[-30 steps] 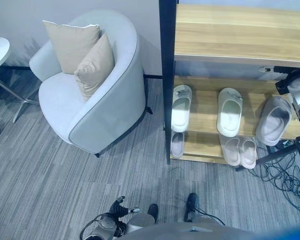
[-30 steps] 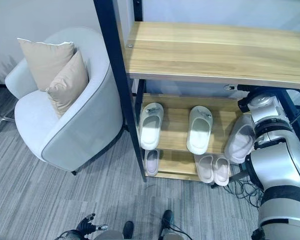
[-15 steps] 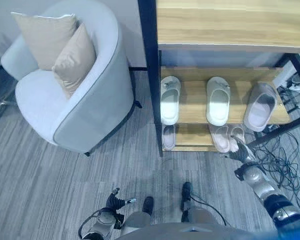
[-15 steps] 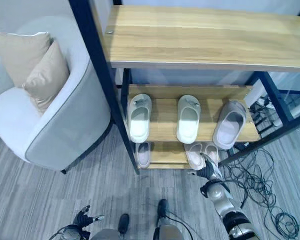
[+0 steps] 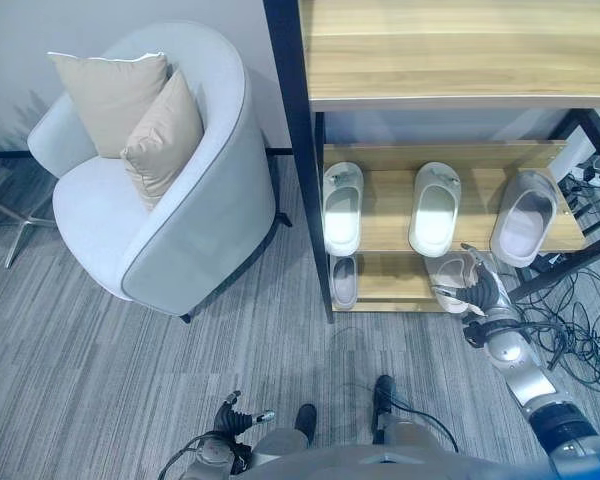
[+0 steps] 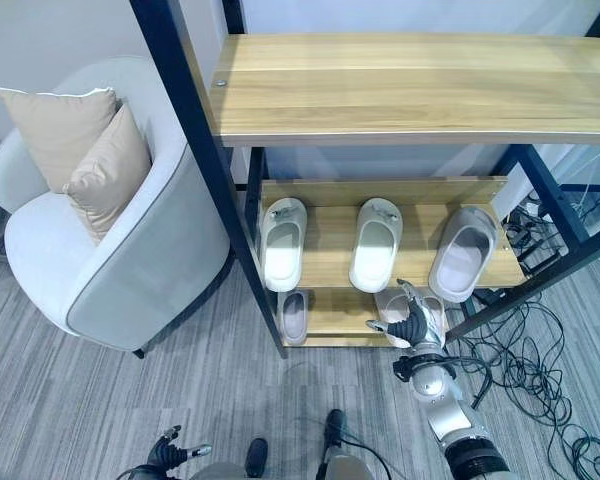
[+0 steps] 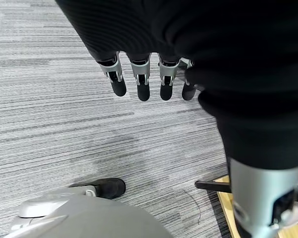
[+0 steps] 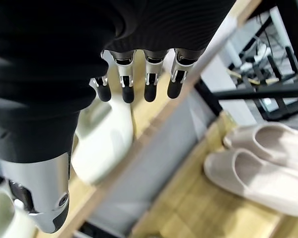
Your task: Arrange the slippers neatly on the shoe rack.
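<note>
Three slippers [image 6: 375,255] sat on the shoe rack's middle shelf; we saw right robot hand [image 6: 415,322] spread by bottom pair [image 8: 260,168], left robot hand [image 7: 146,82] relaxed.

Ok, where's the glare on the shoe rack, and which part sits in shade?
Left eye view: glare on the footbeds of the two white slippers, middle shelf; the small slipper below sits in shade. Right eye view: the top shelf is evenly lit.
</note>
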Tool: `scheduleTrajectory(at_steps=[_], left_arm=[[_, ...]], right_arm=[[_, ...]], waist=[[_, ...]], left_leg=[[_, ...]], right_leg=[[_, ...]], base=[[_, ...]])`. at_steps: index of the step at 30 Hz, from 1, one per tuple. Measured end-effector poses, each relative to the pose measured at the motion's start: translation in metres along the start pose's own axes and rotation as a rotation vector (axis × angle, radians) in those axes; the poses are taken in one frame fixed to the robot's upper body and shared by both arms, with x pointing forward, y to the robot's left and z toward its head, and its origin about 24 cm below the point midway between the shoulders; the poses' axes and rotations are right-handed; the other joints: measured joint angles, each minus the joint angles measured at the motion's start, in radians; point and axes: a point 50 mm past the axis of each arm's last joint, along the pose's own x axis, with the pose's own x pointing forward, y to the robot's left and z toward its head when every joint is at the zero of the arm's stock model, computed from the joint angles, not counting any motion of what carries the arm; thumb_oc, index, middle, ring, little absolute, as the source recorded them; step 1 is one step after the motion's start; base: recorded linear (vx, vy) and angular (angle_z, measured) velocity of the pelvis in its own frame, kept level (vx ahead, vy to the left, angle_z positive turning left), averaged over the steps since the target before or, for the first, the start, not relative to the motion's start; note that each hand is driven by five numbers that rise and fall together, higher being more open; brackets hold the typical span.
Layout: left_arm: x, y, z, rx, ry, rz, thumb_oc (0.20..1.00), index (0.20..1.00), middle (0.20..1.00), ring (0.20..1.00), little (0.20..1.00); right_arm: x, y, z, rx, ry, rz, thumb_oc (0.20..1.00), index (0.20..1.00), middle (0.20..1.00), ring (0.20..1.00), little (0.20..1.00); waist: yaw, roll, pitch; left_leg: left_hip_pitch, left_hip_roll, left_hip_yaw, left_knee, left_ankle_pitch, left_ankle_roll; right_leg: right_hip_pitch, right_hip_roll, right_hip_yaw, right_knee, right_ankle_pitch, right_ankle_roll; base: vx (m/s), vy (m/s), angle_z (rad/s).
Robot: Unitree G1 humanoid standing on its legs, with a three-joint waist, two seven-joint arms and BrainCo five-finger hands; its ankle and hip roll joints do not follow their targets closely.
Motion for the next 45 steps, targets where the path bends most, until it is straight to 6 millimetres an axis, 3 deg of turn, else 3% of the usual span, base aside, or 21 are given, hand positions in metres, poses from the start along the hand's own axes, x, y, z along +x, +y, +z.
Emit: scheduleTrajectory(at_steps=[5, 7, 10, 11, 13, 19, 25, 38, 45], left_arm=[[0.000, 0.001, 0.000, 0.001, 0.001, 0.001, 1.000, 1.000, 1.000, 1.000, 1.000], [0.000, 0.001, -0.001, 0.009, 0.001, 0.001, 1.000, 1.000, 1.000, 1.000, 1.000], [0.000, 0.003, -0.001, 0.018, -0.001, 0.003, 1.000, 1.000, 1.000, 1.000, 1.000], [0.000, 0.003, -0.001, 0.020, -0.001, 0.002, 1.000, 1.000, 1.000, 1.000, 1.000], [-0.001, 0.002, -0.003, 0.023, 0.004, -0.002, 1.000, 1.000, 1.000, 1.000, 1.000], [0.001, -0.003, 0.006, 0.041, -0.022, -0.020, 1.000, 1.000, 1.000, 1.000, 1.000], [0.001, -0.004, 0.006, 0.024, -0.021, -0.021, 1.000, 1.000, 1.000, 1.000, 1.000], [0.007, -0.001, 0.026, 0.022, -0.083, 0.008, 1.000, 1.000, 1.000, 1.000, 1.000], [0.010, 0.000, 0.039, 0.050, -0.125, 0.018, 1.000, 1.000, 1.000, 1.000, 1.000]], right_arm=[[0.002, -0.007, -0.002, -0.002, 0.008, -0.041, 1.000, 1.000, 1.000, 1.000, 1.000], [0.014, -0.016, -0.005, -0.052, 0.021, -0.075, 1.000, 1.000, 1.000, 1.000, 1.000], [0.046, -0.048, -0.011, -0.157, 0.075, -0.160, 1.000, 1.000, 1.000, 1.000, 1.000], [0.053, -0.055, -0.007, -0.164, 0.073, -0.183, 1.000, 1.000, 1.000, 1.000, 1.000], [0.065, -0.068, 0.023, -0.158, -0.045, -0.240, 1.000, 1.000, 1.000, 1.000, 1.000], [0.082, -0.066, 0.022, -0.190, 0.018, -0.219, 1.000, 1.000, 1.000, 1.000, 1.000], [0.082, -0.062, 0.024, -0.162, 0.023, -0.196, 1.000, 1.000, 1.000, 1.000, 1.000], [0.098, -0.077, 0.062, -0.220, -0.100, -0.316, 1.000, 1.000, 1.000, 1.000, 1.000], [0.112, -0.102, 0.089, -0.294, -0.156, -0.420, 1.000, 1.000, 1.000, 1.000, 1.000]], waist=[[0.003, -0.006, -0.004], [0.009, -0.010, -0.007], [0.031, -0.019, -0.028], [0.033, -0.019, -0.027], [0.035, -0.015, -0.031], [0.056, 0.012, -0.016], [0.057, 0.023, 0.012], [0.057, 0.021, 0.052], [0.061, 0.021, 0.078]], left_leg=[[-0.002, 0.000, 0.000, 0.000, 0.000, 0.000], [-0.003, -0.001, 0.000, 0.000, -0.001, 0.001], [-0.019, -0.002, 0.000, 0.001, -0.001, 0.001], [-0.021, -0.002, -0.001, 0.001, 0.000, 0.001], [-0.024, -0.001, -0.003, 0.001, 0.001, 0.001], [-0.058, -0.005, -0.005, 0.005, 0.001, 0.000], [-0.073, 0.001, -0.015, 0.005, 0.005, -0.006], [-0.132, 0.002, -0.026, 0.006, 0.007, -0.008], [-0.163, 0.002, -0.033, 0.008, 0.009, -0.012]], right_leg=[[-0.003, 0.000, 0.001, 0.000, 0.000, 0.000], [-0.004, -0.001, 0.001, 0.000, 0.000, 0.000], [-0.017, -0.002, 0.000, 0.000, 0.000, 0.001], [-0.019, -0.002, 0.000, 0.000, 0.000, 0.000], [-0.028, -0.001, -0.001, 0.000, 0.005, -0.005], [-0.054, -0.005, -0.007, 0.000, 0.005, 0.001], [-0.070, 0.004, -0.017, 0.000, 0.010, -0.007], [-0.122, 0.004, -0.032, 0.000, 0.010, -0.006], [-0.148, 0.003, -0.037, 0.001, 0.010, -0.007]], base=[[0.00, 0.000, -0.01], [0.02, -0.002, 0.00], [0.00, 0.001, 0.01], [0.01, 0.001, 0.06], [0.00, 0.000, 0.00], [0.00, -0.001, 0.01], [0.00, -0.001, 0.05], [0.00, -0.001, 0.02], [0.00, 0.002, 0.03]])
